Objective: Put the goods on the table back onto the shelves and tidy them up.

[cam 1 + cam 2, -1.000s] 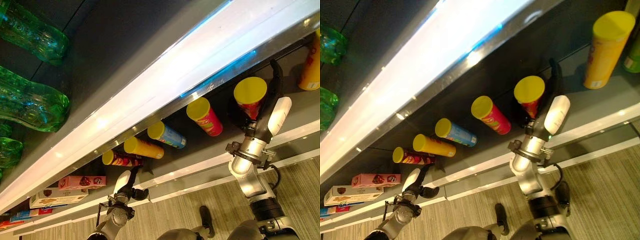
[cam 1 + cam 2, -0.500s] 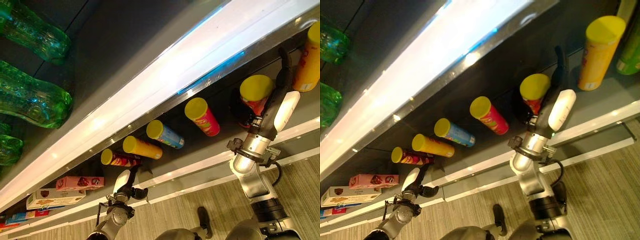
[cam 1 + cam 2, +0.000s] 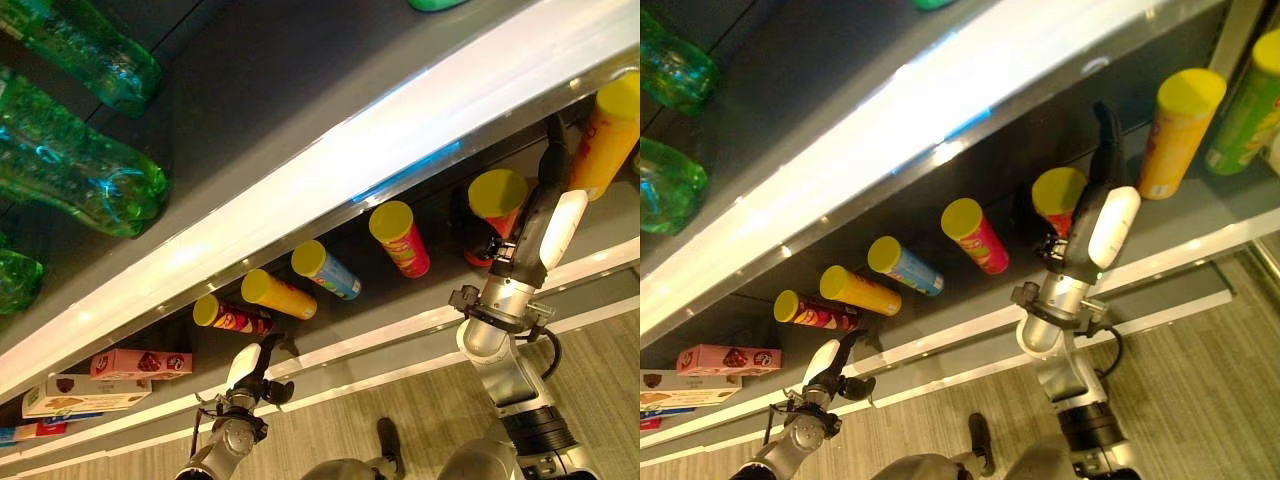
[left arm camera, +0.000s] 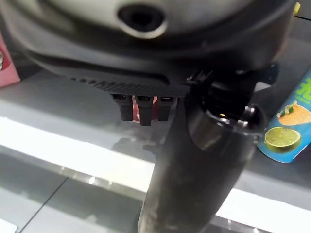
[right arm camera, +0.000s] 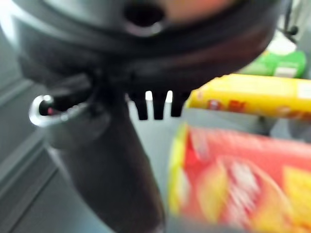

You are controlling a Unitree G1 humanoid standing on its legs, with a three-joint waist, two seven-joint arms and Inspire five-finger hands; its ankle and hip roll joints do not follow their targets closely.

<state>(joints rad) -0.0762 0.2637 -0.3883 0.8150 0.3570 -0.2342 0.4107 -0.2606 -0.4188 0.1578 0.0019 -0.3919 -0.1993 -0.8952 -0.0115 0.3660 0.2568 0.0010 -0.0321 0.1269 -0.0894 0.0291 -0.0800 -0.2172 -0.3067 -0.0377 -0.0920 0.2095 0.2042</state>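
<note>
A: What stands on the shelf (image 3: pixel 420 300)?

B: A row of lidded cans along a grey shelf under a bright light strip (image 3: pixel 330 170). From the left end: a dark red can (image 3: pixel 232 317), a yellow can (image 3: pixel 277 294), a blue can (image 3: pixel 326 271) and a red can (image 3: pixel 400 238), all with yellow lids. Further right are a red-orange can (image 3: pixel 493 205) and a tall yellow can (image 3: pixel 608 135). A green can (image 3: pixel 1247 115) shows at the far right end.

A: Any labels to read?

B: None clear enough. The left wrist view shows a lime slice printed on the blue can. Pink box (image 3: pixel 138 363) and cream box (image 3: pixel 70 397) lie flat at the shelf's left end.

A: And the room?

B: Grey wood-grain floor (image 3: pixel 600 380) below the shelf's white front edge. Green bottles (image 3: pixel 80 170) stand on the shelf above.

A: Where is the right hand (image 3: pixel 535 215)?

B: Raised over the front edge, just beside the red-orange can, its white-covered back toward the camera, fingers reaching up alongside the can. Whether they grip it, I cannot tell; in the right wrist view the can sits close by the thumb.

A: The left hand (image 3: pixel 250 368)?

B: Low, at the front edge below the dark red can, fingers open, holding nothing.
</note>
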